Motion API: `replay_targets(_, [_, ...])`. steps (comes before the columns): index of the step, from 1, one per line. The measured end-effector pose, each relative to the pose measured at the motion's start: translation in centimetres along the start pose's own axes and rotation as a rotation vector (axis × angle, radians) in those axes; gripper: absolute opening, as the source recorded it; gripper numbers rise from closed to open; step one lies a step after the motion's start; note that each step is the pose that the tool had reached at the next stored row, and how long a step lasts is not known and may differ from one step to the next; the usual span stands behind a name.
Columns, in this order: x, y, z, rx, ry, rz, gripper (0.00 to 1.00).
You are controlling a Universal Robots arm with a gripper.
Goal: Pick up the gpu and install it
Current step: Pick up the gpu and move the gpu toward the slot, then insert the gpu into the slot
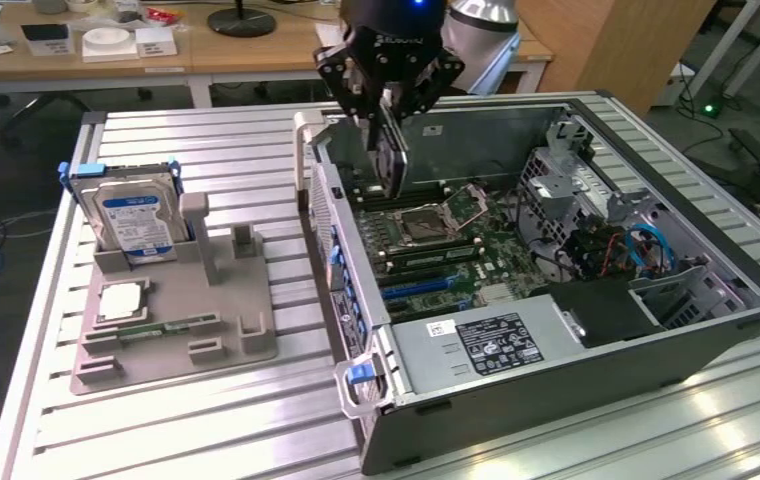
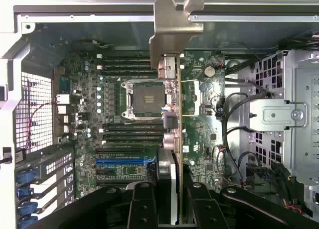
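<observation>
My gripper (image 1: 388, 100) hangs over the open computer case (image 1: 700, 330), shut on the gpu (image 1: 392, 165). The gpu is a thin dark card held upright, its lower edge high above the motherboard (image 1: 440, 245) near the case's far wall. In the wrist view the gpu (image 2: 173, 134) appears edge-on between the black fingers (image 2: 142, 206) of my gripper (image 2: 172, 204). Its silvery bracket (image 2: 170, 30) points toward the case's far wall. The card floats over the motherboard (image 2: 199, 139) beside the CPU socket (image 2: 144, 97), apart from the blue expansion slot (image 2: 122, 160).
On the exterior view's left, a grey holder (image 1: 173, 345) carries a hard drive (image 1: 133, 220), a square chip (image 1: 121, 300) and a memory stick (image 1: 153, 330). Inside the case are the power supply (image 1: 487, 345), drive cage (image 1: 587, 190) and cables (image 1: 647, 250).
</observation>
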State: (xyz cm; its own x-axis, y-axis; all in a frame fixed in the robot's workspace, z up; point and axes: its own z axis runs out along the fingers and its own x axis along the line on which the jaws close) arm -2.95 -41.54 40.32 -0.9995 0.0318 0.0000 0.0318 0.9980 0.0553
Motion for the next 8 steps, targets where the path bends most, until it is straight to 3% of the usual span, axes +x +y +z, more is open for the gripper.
replay_targets(8, [0.0,0.0,0.0,0.0,0.0,0.0,0.28])
